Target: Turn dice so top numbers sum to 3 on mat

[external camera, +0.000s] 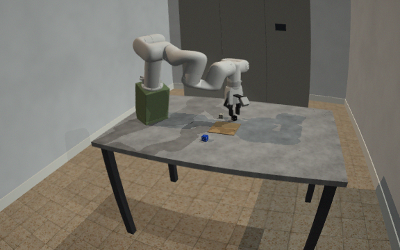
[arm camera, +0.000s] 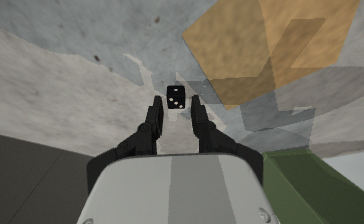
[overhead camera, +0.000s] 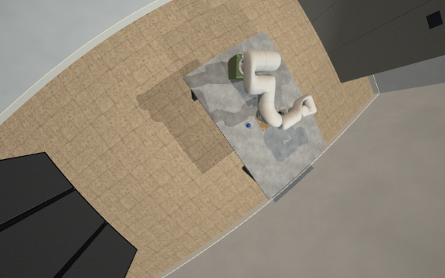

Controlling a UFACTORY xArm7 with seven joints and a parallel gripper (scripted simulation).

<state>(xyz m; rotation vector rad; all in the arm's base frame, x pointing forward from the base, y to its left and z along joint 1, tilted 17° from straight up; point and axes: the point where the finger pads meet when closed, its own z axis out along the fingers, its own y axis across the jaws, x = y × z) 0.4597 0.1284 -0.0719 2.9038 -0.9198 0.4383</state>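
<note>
A small black die (arm camera: 175, 96) with white pips lies on the grey table just off the corner of the tan mat (arm camera: 273, 45). My gripper (arm camera: 177, 103) hangs over it with the fingers partly apart and nothing between them; the die lies just beyond the fingertips. In the exterior view the gripper (external camera: 232, 111) stands above the black die (external camera: 234, 118) at the far edge of the mat (external camera: 225, 128). A pale die (external camera: 221, 115) lies on the table left of it. A blue die (external camera: 205, 137) lies on the table in front of the mat, and it also shows in the overhead view (overhead camera: 248, 125).
The green pedestal (external camera: 152, 103) under the arm's base stands at the table's left rear. The arm (overhead camera: 269, 100) hides the gripper and most of the mat in the overhead view. Dark cabinets stand behind the table.
</note>
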